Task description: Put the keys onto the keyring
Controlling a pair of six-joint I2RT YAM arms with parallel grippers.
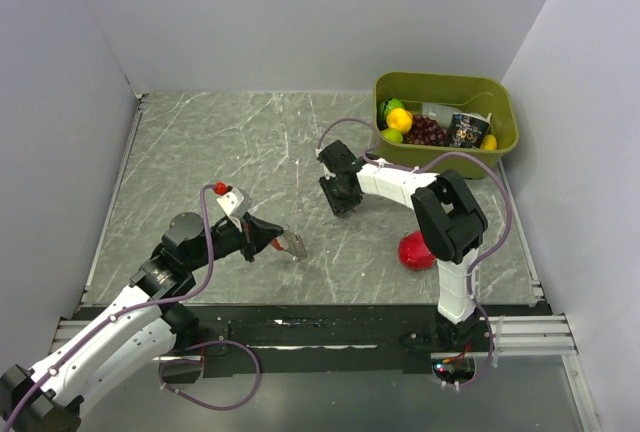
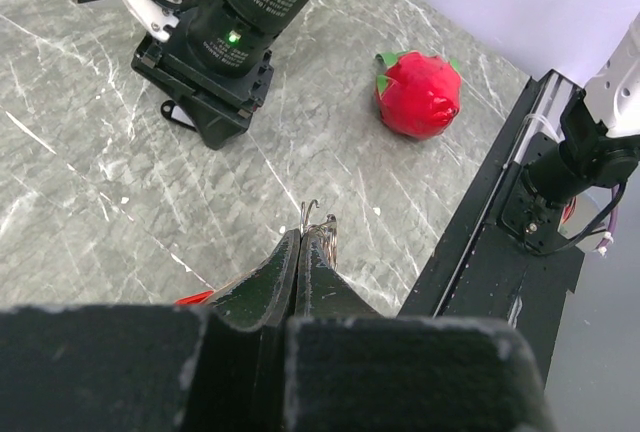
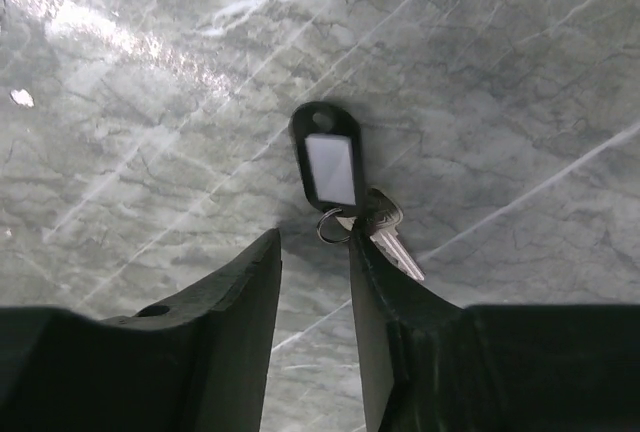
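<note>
Grey marbled tabletop (image 1: 200, 152) between pale walls. Nearest, the left claw (image 2: 305, 239) is pressed together, pinching the red-headed, jagged silver metal keys (image 1: 291, 245). They look light, stiff and probably slippery, so they are best held by the red head. Beyond, the right claw (image 3: 313, 239) hangs spread over the flat, dark oval keyring (image 3: 328, 157) with a pale centre.

1. The worktop (image 1: 250, 152) is grey like marble, with thin white veins.
2. The fruit (image 2: 420, 94) is red with green leaves.
3. Left of the fruit, the keys (image 1: 291, 246) are red and silvery-grey.
4. The keyring (image 3: 326, 157) is black with a pale centre.
5. The left claw (image 2: 305, 242) and the right claw (image 3: 314, 242) are black.
6. Behind the fruit, the bin (image 1: 445, 87) is olive green.
</note>
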